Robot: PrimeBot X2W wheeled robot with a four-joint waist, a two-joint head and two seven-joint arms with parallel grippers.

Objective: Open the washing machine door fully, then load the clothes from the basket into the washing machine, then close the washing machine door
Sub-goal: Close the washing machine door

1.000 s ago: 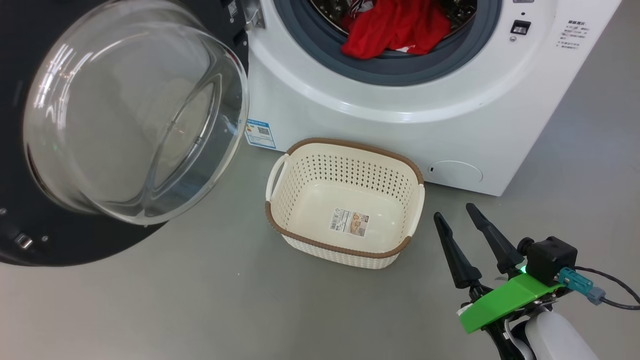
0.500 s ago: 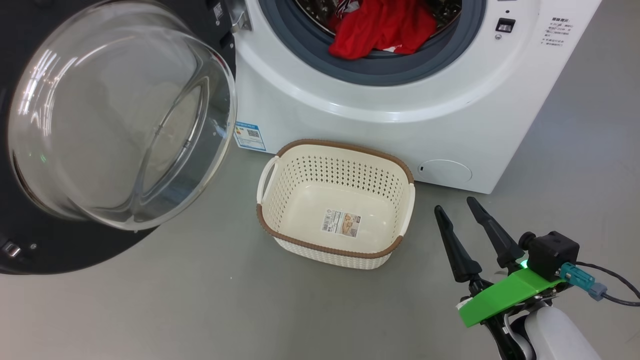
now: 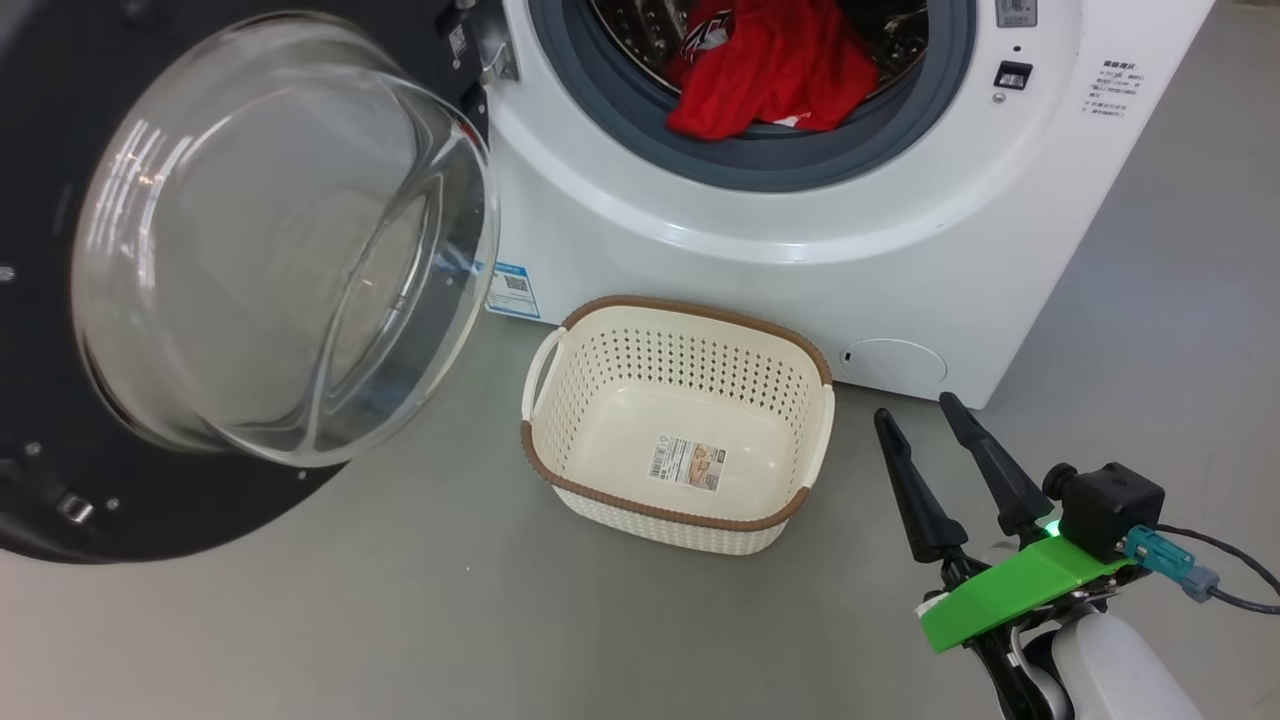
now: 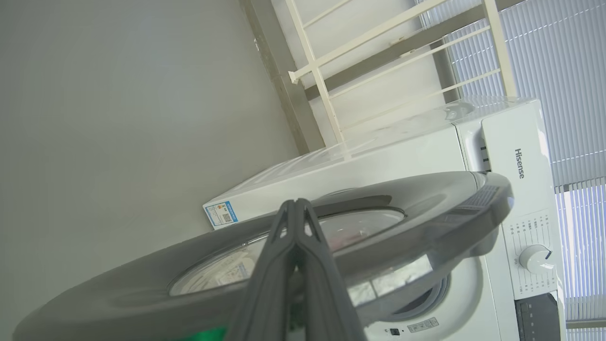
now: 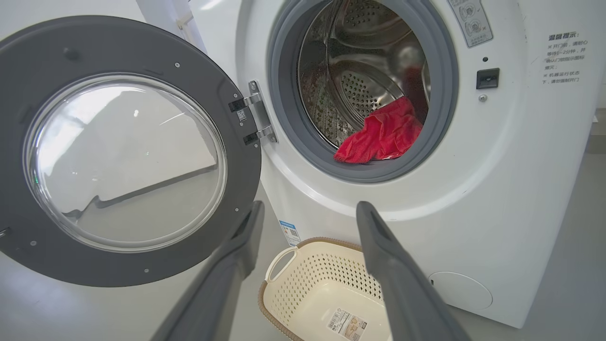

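washing machine door (image 3: 280, 240) swung slightly toward the washing machine (image 3: 700, 260); head camera shifted

Black door (image 3: 60, 330) swung open, red clothes (image 3: 775, 65) in drum, basket (image 3: 680, 505) empty

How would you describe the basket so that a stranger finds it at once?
Find the big white washer. On the grey floor just before it stands a small cream basket. Its brown rim and white handles set it apart.

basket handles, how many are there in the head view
2. The left handle is on the basket's end nearest the washing machine door; the right handle is on the end nearest the right end effector. None seems hidden.
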